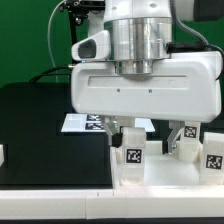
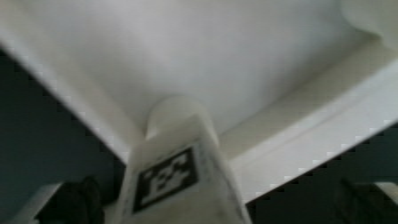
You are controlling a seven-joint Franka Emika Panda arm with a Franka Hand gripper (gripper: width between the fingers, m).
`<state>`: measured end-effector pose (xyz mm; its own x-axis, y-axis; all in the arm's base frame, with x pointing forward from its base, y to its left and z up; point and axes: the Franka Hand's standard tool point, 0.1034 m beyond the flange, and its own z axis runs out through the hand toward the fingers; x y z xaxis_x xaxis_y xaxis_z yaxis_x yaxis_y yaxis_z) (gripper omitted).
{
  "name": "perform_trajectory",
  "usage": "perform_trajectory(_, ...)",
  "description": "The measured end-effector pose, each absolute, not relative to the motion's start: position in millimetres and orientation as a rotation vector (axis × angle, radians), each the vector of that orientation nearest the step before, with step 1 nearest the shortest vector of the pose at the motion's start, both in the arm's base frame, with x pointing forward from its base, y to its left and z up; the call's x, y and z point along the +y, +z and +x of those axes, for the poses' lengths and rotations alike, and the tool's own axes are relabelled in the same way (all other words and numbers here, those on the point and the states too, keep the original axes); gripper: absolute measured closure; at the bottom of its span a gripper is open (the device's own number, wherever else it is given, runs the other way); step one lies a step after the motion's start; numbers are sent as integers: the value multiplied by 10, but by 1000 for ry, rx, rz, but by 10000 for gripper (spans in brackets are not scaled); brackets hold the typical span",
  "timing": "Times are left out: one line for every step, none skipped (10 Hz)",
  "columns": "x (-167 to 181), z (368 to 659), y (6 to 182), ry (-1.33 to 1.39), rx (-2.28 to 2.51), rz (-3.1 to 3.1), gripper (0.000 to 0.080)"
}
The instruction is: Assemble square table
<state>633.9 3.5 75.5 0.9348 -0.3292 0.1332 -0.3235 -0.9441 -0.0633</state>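
My arm comes straight down from above in the exterior view, the wrist vertical and its wide white housing filling the middle of that picture, so it blocks much of what lies behind it. Under it my pincer (image 1: pixel 133 137) points down at the square slab (image 1: pixel 165 172), which lies on the black table (image 1: pixel 45 130) toward the exterior view's right; most of the slab shows, the rest hidden by my wrist or cut off at the edge.

In the wrist view the slab (image 2: pixel 267 70) is a broad pale surface, blurred, with a raised rim running across it. One leg (image 2: pixel 178 165) stands upright on it, tag facing the camera, between my two fingers (image 2: pixel 80 200), which are dark shapes at the frame's edge, close to the leg on the left and well apart from it on the right. My pincer is spread wide and grips nothing.

In the exterior view that leg's top sits between my fingers. Another leg (image 1: pixel 186 140) stands beyond it and a third (image 1: pixel 214 155) is cut by the frame edge. The marker board (image 1: pixel 82 122) peeks out behind my wrist, mostly covered.
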Motion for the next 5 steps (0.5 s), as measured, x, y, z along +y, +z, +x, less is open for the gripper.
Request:
perform_trajectory(8, 6344, 769, -226, 239, -3117, 151)
perform_trajectory(-4, 6342, 767, -224, 31, -3143, 151)
perform_trajectory(-1, 6340, 763, -224, 117, -3135, 151)
perform_trajectory(-3, 6339, 761, -223, 140, -3133, 249)
perform_trajectory(-5, 6339, 760, -223, 139, -3134, 396)
